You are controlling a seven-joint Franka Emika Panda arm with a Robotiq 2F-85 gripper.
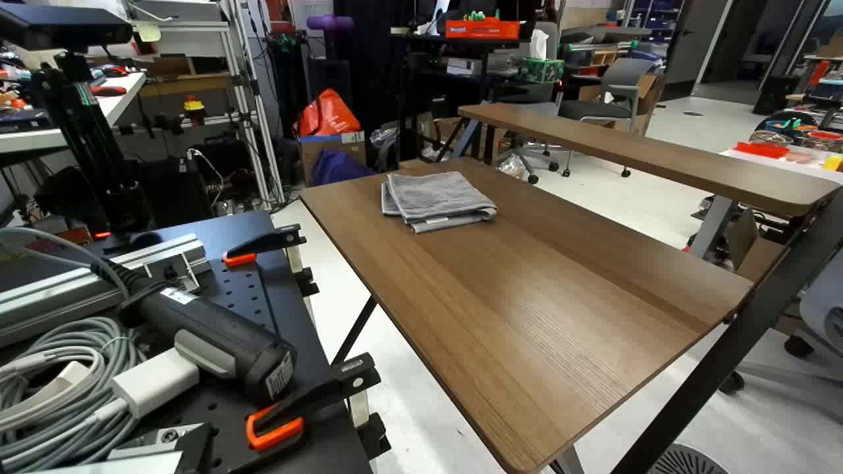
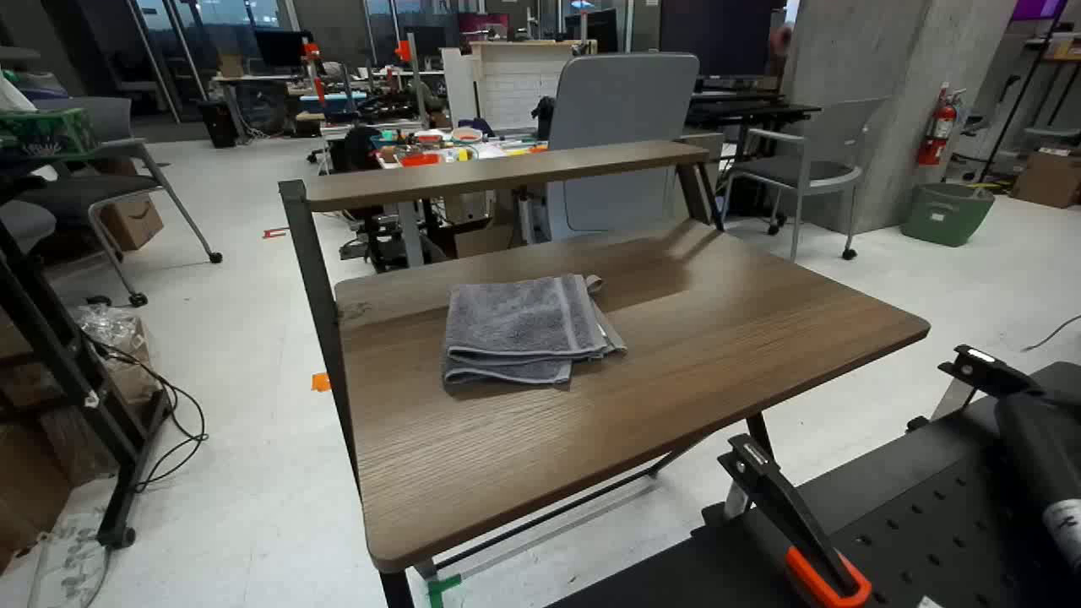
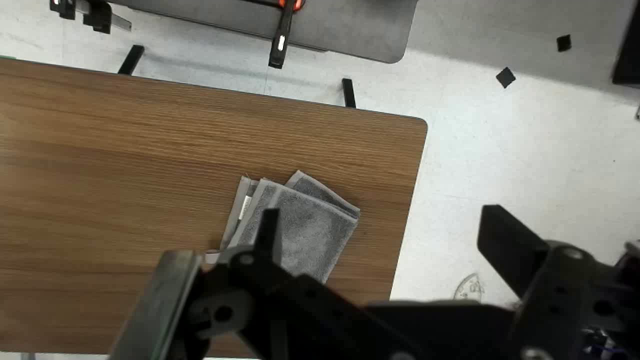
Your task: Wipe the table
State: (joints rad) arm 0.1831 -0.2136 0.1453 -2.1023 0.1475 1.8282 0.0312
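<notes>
The table (image 1: 546, 329) has a brown wood-grain top and black legs; it also shows in an exterior view (image 2: 726, 338) and in the wrist view (image 3: 125, 160). A folded grey towel (image 1: 438, 197) lies flat on it near one end, also seen in an exterior view (image 2: 515, 317) and in the wrist view (image 3: 315, 225). My gripper (image 3: 381, 215) is open and empty, its fingers wide apart. It is above the table's end: one finger overlaps the towel in the picture, the other shows over the floor. The gripper is out of both exterior views.
A narrow raised brown board (image 1: 632, 148) on uprights runs along one long side of the table; it also shows in an exterior view (image 2: 507, 176). A black bench (image 1: 244, 296) with orange-and-black clamps (image 2: 785, 515) stands along the opposite side, across a floor gap.
</notes>
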